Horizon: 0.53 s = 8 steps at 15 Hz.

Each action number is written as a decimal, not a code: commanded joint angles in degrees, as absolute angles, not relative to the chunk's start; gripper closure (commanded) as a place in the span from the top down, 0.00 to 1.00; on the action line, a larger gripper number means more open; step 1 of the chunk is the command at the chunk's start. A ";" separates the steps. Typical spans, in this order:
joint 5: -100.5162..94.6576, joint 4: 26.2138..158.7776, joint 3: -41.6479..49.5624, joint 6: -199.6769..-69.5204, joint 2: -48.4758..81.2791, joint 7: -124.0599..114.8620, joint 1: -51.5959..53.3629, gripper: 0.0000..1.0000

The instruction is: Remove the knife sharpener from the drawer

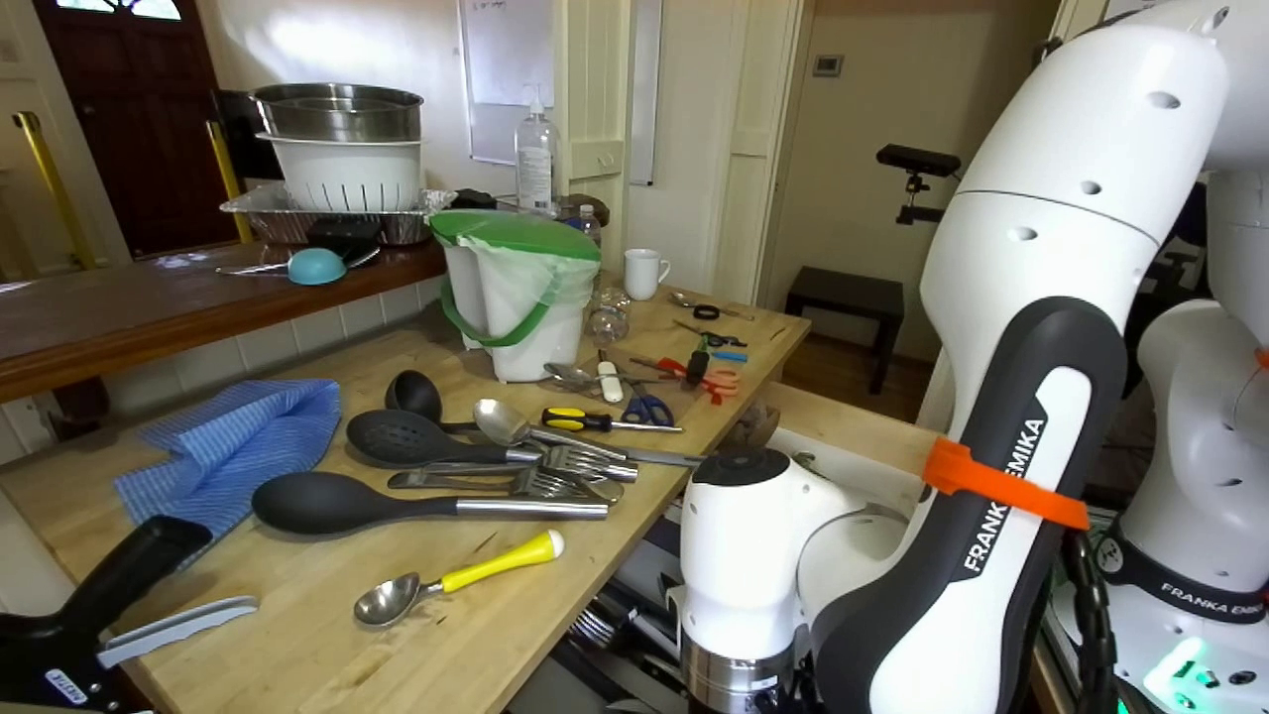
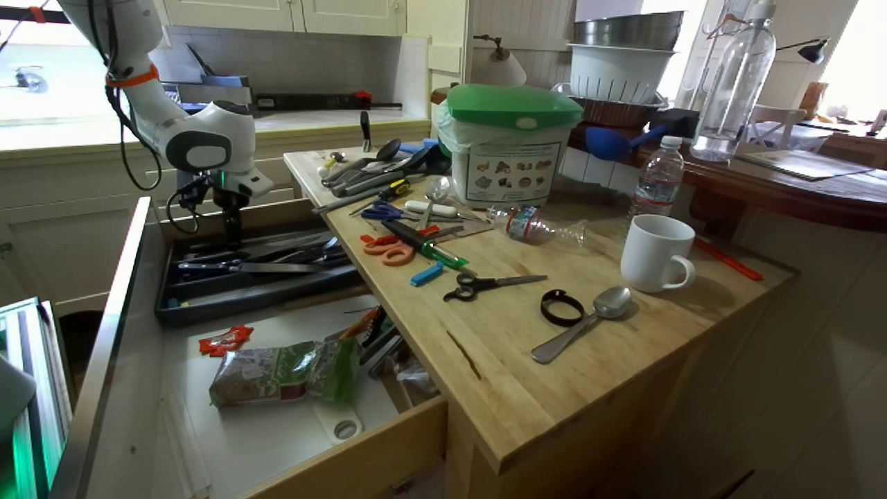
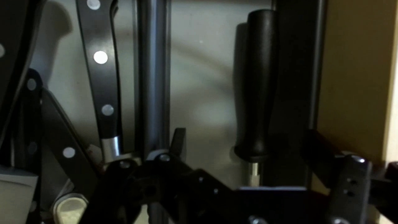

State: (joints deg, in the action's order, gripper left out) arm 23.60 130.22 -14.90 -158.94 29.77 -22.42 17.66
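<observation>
At the wooden-sided drawer (image 2: 353, 452), the empty pincer (image 3: 245, 137) gapes wide near a smooth, rounded black handle (image 3: 260, 77).

1. In an exterior view, the drawer (image 2: 388, 443) sits left of the table (image 2: 554, 395).
2. Inside, behind the bag (image 2: 284, 374), lies the tray (image 2: 256, 301), the claw (image 2: 232, 239) above it.
3. On the table, mug (image 2: 651, 253) right of bin (image 2: 513, 163).

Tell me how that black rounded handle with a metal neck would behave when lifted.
The black, rounded, plastic-looking handle seems solid, so it probably won't flex. Its round sides suggest it could roll when nudged. The shiny metal neck hints at extra weight there.
</observation>
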 commanded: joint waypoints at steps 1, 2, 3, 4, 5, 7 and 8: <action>26.01 136.20 -18.02 -167.21 26.79 -18.61 15.12 0.95; 26.64 138.77 -19.28 -169.35 25.53 -17.06 13.47 0.97; 26.64 139.48 -20.07 -170.29 25.37 -16.49 12.48 0.99; 26.80 140.07 -21.20 -170.69 25.30 -15.37 11.01 0.98; 27.01 140.44 -22.60 -171.04 25.39 -14.16 9.38 0.86; 26.95 140.05 -24.19 -169.70 25.78 -12.18 6.71 0.67; 26.69 139.94 -24.50 -169.22 25.70 -11.46 5.82 0.62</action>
